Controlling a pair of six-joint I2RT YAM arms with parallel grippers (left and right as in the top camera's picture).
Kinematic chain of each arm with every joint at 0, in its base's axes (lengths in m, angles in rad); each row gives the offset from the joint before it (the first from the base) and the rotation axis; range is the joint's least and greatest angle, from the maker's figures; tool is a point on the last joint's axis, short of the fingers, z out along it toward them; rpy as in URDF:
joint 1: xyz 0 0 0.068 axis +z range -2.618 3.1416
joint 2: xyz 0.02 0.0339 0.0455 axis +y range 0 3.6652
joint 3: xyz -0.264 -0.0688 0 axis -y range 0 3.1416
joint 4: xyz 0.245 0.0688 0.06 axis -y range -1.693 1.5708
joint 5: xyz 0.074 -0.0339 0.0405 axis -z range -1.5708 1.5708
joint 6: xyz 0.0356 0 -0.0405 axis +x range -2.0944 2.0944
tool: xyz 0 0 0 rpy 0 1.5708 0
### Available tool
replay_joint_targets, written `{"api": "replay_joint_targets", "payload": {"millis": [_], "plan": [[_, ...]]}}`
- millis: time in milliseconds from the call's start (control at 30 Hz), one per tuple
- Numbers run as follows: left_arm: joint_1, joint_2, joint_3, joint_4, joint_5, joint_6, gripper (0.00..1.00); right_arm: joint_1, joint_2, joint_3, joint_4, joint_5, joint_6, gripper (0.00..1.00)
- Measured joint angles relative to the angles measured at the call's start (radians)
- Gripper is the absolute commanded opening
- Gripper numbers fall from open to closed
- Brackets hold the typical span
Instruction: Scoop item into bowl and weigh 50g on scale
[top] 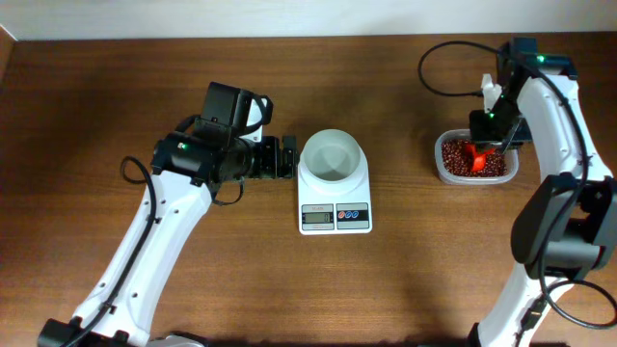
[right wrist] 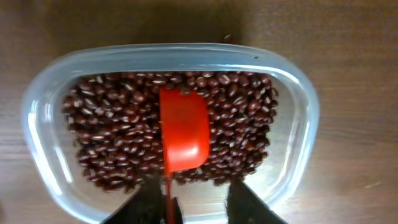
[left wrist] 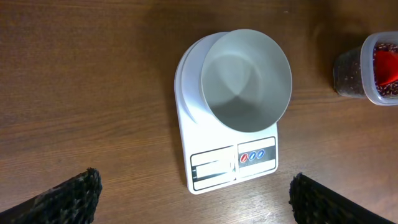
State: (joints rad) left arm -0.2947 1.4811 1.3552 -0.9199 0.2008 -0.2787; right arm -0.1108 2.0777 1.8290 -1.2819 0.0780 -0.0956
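The white bowl (top: 333, 157) stands empty on the white scale (top: 335, 217). My left gripper (top: 280, 157) hovers just left of them, open and empty. In the left wrist view the bowl (left wrist: 245, 81) and scale (left wrist: 211, 168) lie ahead of the wide-open fingers (left wrist: 193, 199). The reddish-brown beans (right wrist: 242, 124) fill a clear tub (right wrist: 37, 124). A red scoop (right wrist: 183, 130) lies on the beans. Its thin handle runs back along the left finger of my right gripper (right wrist: 199, 186). The right finger stands apart from the handle. In the overhead view my right gripper (top: 487, 140) is over the tub (top: 443, 169).
The tub of beans (left wrist: 373, 68) with the scoop (left wrist: 387, 65) shows right of the scale in the left wrist view. A black cable (top: 448, 67) loops from my right arm behind the tub. The rest is bare brown wood (top: 116, 96).
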Motion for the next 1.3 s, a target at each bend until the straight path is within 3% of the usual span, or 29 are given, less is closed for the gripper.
{"api": "replay_joint_targets", "payload": {"millis": [33, 100, 133, 167, 200, 233, 367, 433, 700, 933, 1067, 1300], "plan": [[0.0, 0.0, 0.0, 0.0, 0.0, 0.0, 1.0, -0.001, 0.003, 0.0, 0.005, 0.004, 0.002, 0.86], [0.0, 0.0, 0.0, -0.009, 0.0, 0.003, 0.96, -0.001, 0.005, 0.011, -0.004, 0.005, -0.001, 0.99], [0.0, 0.0, 0.0, -0.016, 0.0, 0.008, 0.86, -0.001, 0.01, 0.043, -0.033, 0.003, -0.002, 0.99], [0.0, 0.0, 0.0, -0.029, 0.0, 0.016, 0.59, -0.001, 0.013, 0.087, -0.046, 0.003, -0.004, 0.99], [0.0, 0.0, 0.0, -0.04, -0.001, 0.025, 0.16, -0.001, 0.012, 0.139, -0.052, 0.003, -0.006, 0.99], [0.0, 0.0, -0.001, -0.041, -0.002, 0.033, 0.0, -0.001, 0.012, 0.159, -0.052, 0.004, -0.006, 0.99], [-0.005, 0.0, -0.075, -0.018, -0.011, 0.119, 0.0, -0.001, 0.013, 0.166, -0.054, 0.004, -0.006, 0.99], [-0.043, 0.0, -0.138, 0.064, -0.028, 0.16, 0.0, -0.001, 0.013, 0.166, -0.053, 0.004, -0.006, 0.99], [-0.363, 0.0, -0.222, 0.159, -0.209, 0.261, 0.0, -0.001, 0.013, 0.166, -0.055, 0.004, -0.006, 0.99], [-0.596, 0.192, -0.238, 0.259, -0.451, 0.524, 0.0, -0.001, 0.013, 0.166, -0.056, 0.004, -0.006, 0.99], [-0.614, 0.269, -0.241, 0.29, -0.533, 0.592, 0.0, -0.001, 0.013, 0.166, -0.056, 0.004, -0.006, 0.99], [-0.625, 0.277, -0.243, 0.357, -0.55, 0.68, 0.0, -0.001, 0.013, 0.166, -0.056, 0.004, -0.006, 0.99]]}}
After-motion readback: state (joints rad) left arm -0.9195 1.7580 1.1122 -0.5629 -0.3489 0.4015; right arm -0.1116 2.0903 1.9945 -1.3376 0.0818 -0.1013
